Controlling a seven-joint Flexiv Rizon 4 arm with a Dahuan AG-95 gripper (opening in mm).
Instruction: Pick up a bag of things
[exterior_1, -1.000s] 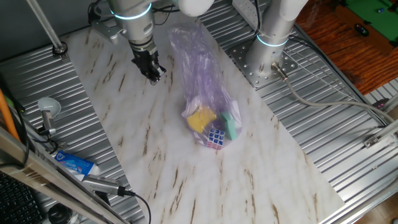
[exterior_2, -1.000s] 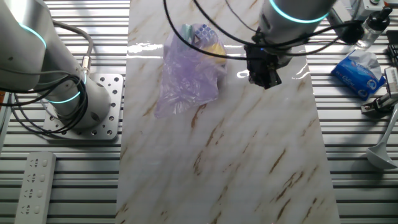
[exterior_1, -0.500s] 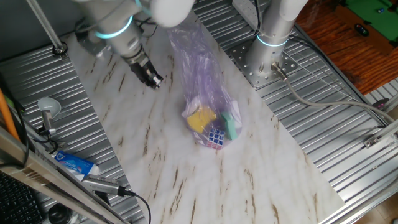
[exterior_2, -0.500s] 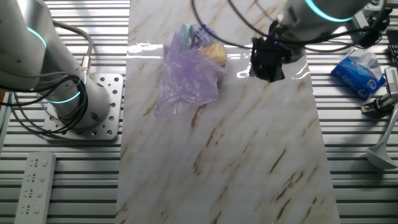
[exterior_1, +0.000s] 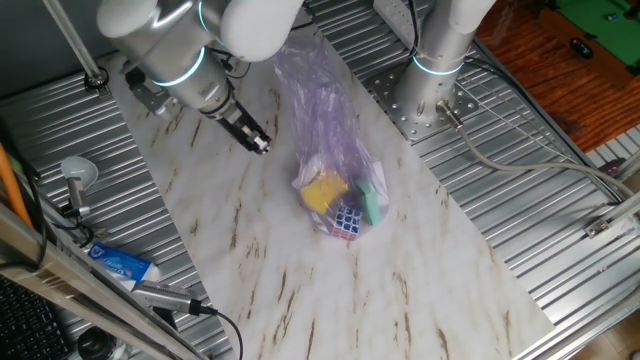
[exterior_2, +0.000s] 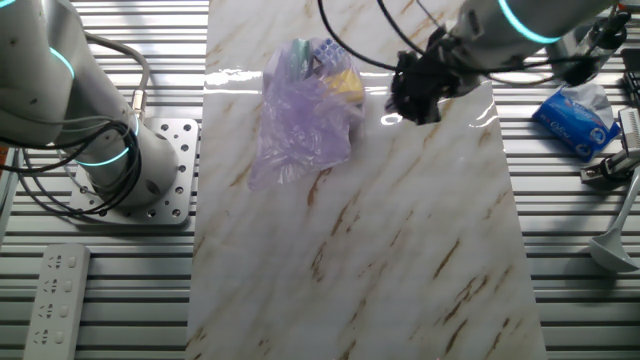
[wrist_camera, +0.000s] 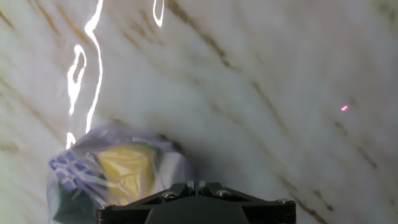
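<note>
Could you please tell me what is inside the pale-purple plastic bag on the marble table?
Through the bag show a yellow block, a green piece and a multicoloured puzzle cube, bunched at one end. Anything beneath them is covered.

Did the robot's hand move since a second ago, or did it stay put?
Yes. In one fixed view the gripper has tilted and swung closer to the bag of things, which lies where it was. It is not touching it yet.

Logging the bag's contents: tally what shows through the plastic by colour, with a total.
Yellow block: 1
Green piece: 1
Multicoloured puzzle cube: 1
Total: 3 visible inside the bag of things; more could be hidden in the folds.
</note>
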